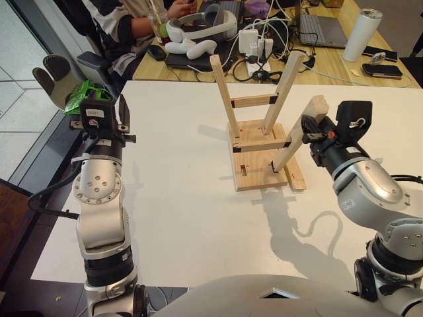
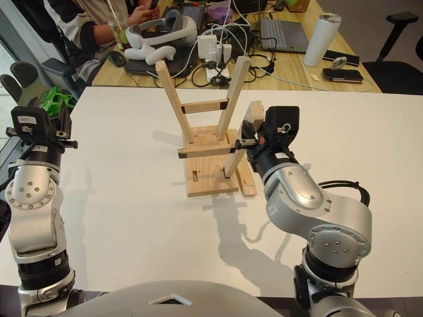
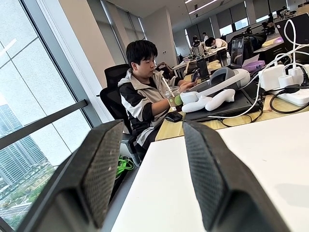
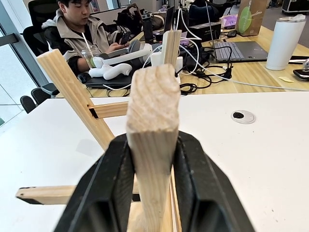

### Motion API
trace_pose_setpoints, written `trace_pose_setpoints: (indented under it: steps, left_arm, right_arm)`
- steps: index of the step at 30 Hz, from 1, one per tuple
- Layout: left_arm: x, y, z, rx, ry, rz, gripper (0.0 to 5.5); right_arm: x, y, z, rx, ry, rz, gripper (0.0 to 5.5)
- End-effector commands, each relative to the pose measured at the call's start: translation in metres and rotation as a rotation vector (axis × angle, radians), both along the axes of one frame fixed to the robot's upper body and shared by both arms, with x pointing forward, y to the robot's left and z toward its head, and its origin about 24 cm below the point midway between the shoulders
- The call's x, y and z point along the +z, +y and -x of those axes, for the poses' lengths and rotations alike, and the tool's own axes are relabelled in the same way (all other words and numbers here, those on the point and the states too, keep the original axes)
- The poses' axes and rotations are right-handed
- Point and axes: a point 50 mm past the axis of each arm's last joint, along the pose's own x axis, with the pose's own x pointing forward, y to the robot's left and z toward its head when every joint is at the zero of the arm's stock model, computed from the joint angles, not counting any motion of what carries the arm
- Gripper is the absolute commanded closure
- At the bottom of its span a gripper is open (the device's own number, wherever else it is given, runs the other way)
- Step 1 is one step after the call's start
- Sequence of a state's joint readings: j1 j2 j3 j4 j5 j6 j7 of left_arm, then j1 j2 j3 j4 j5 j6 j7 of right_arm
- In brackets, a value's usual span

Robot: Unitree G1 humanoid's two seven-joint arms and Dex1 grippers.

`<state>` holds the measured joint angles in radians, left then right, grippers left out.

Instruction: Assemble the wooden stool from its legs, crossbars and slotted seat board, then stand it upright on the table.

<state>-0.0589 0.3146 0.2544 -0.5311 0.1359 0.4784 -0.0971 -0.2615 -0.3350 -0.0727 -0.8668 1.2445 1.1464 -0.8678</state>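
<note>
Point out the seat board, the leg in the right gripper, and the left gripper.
seat board [image 1: 259, 177], left eye view, bare face near its front edge.
leg [image 1: 289, 148], left eye view, lower part of its shaft.
left gripper [image 3: 152, 130], left wrist view, midway between fingertips.

Left arm [image 1: 99, 191] upright, jaws parted; right arm [image 1: 367, 181] jaws clamp a leg [image 1: 291, 146].

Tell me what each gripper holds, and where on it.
Right gripper clamps a stool leg near its free upper end; left gripper is open, empty.
</note>
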Motion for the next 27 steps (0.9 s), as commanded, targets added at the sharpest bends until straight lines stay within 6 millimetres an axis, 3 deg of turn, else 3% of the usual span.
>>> trace_pose_setpoints:
  steps: [1,10,16,17,21,25,27]
  left_arm:
    - [0.001,0.002,0.002,0.015,0.007,-0.008,3.25]
    - [0.001,-0.001,-0.001,0.012,0.017,-0.001,3.25]
    - [0.0,0.0,-0.002,0.012,0.024,-0.004,3.25]
    - [0.0,0.0,-0.002,0.013,0.024,-0.005,3.25]
    - [0.0,0.0,-0.002,0.012,0.023,-0.007,3.25]
    - [-0.001,0.001,0.003,0.029,0.02,-0.012,3.25]
    - [-0.001,0.002,0.005,0.039,0.019,-0.013,3.25]
  right_arm:
    - [-0.01,-0.003,-0.001,-0.012,0.075,0.001,4.5]
    - [-0.011,0.006,-0.034,-0.002,0.061,0.019,4.5]
    - [-0.014,0.014,-0.038,0.022,0.034,0.033,4.5]
    - [-0.012,0.015,-0.038,0.029,0.021,0.039,4.13]
    - [0.006,0.019,-0.034,0.072,-0.117,0.03,3.53]
    - [0.02,0.021,-0.013,0.167,-0.262,0.091,2.84]
    - [0.027,0.012,0.001,0.186,-0.369,0.131,2.49]
